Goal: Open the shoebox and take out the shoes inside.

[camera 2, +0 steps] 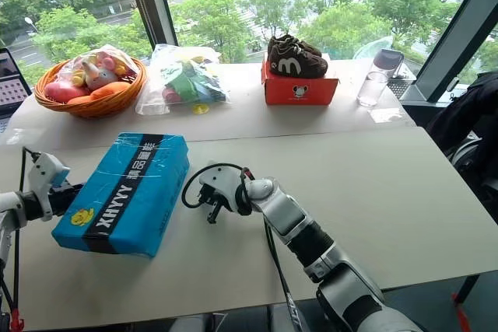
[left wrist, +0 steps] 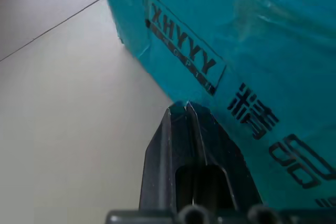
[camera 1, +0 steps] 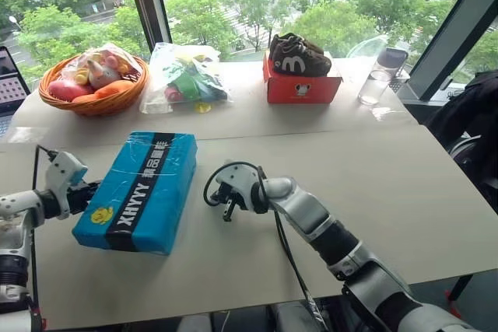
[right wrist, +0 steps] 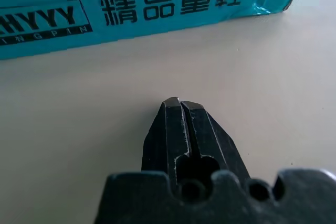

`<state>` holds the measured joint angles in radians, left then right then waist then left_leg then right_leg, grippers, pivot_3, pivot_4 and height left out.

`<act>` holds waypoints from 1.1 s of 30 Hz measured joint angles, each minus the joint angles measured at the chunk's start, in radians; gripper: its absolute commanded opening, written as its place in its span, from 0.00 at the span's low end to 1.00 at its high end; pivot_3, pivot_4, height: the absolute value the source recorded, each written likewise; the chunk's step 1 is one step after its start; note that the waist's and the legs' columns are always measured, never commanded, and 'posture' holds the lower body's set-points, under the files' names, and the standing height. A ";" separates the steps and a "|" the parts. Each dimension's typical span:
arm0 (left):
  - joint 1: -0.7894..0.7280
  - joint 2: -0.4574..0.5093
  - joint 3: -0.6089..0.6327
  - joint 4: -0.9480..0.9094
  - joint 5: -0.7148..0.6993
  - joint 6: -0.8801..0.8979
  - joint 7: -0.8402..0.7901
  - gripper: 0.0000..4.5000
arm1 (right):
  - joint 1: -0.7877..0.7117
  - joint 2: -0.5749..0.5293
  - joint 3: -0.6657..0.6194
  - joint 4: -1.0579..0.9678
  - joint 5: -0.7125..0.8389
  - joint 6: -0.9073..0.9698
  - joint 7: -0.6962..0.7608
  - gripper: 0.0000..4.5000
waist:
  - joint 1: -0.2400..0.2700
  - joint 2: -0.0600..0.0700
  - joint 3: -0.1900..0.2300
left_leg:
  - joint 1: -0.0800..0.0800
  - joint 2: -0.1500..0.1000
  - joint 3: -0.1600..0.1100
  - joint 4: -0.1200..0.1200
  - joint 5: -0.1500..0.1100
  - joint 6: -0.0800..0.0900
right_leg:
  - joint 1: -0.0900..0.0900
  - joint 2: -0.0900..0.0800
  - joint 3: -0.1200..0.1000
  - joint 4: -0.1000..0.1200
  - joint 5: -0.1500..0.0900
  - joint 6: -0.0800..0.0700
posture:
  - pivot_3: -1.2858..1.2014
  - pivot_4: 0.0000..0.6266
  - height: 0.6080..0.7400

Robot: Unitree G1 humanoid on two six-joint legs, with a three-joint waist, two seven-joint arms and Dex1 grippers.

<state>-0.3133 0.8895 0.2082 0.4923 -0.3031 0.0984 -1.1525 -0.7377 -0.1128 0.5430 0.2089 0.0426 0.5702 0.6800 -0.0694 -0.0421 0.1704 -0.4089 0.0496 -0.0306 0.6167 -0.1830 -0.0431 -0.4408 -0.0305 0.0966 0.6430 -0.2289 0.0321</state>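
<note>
On the left part of the pale counter lies the shoebox, a bright blue rectangular cardboard box with a black band lettered "XHYYY" and a yellow round logo, its lid down flat and its long axis running from the near left corner away toward the far right. Both arms flank it across its short width. The left gripper, jaws pressed together and holding nothing, has its tips at the box's left long side, touching it or very nearly so. The right gripper, jaws likewise closed and empty, sits just beside the right long side with a strip of bare counter between tip and cardboard, pointing at the lettered side wall. The left arm is therefore the nearer. Judged from this layout, the coming move is the left gripper pushing the box rightward to the middle and straightening it, lid still shut; which long side carries the hinge cannot be told.
</note>
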 measured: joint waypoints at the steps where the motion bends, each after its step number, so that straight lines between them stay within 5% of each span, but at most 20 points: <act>1: 0.004 -0.009 -0.007 -0.024 -0.001 0.009 0.000 0.01 | -0.003 0.004 -0.002 0.007 -0.003 -0.002 -0.001 0.00 | 0.002 0.000 0.000 | 0.000 0.000 0.000 0.000 0.000 0.000 | 0.000 0.000 0.000 0.001 0.000 0.000 | 0.52 0.24 1.00; 18: -0.059 -0.249 -0.166 -0.300 0.007 0.182 0.111 0.01 | 0.024 -0.207 -0.180 0.002 -0.026 0.006 0.008 0.00 | 0.023 0.000 0.001 | -0.004 -0.001 -0.001 0.014 0.000 0.000 | 0.002 0.000 0.000 0.003 0.002 0.003 | 0.52 0.24 1.00; 27: -0.088 -0.221 -0.171 -0.253 0.028 0.149 0.104 0.01 | 0.061 -0.216 -0.189 -0.063 -0.024 0.044 0.017 0.00 | 0.005 0.000 0.001 | -0.004 0.000 -0.001 0.015 0.000 0.000 | 0.002 0.001 0.001 0.003 0.003 0.003 | 0.52 0.24 1.00; 33: 0.123 -0.117 -0.030 -0.389 -0.065 0.214 0.066 0.01 | 0.089 -0.252 -0.204 -0.092 -0.024 0.041 0.029 0.00 | -0.001 0.000 0.001 | -0.004 0.000 -0.002 0.012 0.000 0.000 | 0.001 0.001 0.001 0.003 0.002 0.002 | 0.52 0.24 1.00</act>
<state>-0.1901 0.7725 0.1779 0.1030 -0.3681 0.3127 -1.0865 -0.6491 -0.3651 0.3389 0.1168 0.0186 0.6111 0.7090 -0.0705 -0.0416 0.1715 -0.4126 0.0500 -0.0322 0.6287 -0.1831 -0.0431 -0.4399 -0.0296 0.0975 0.6461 -0.2270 0.0342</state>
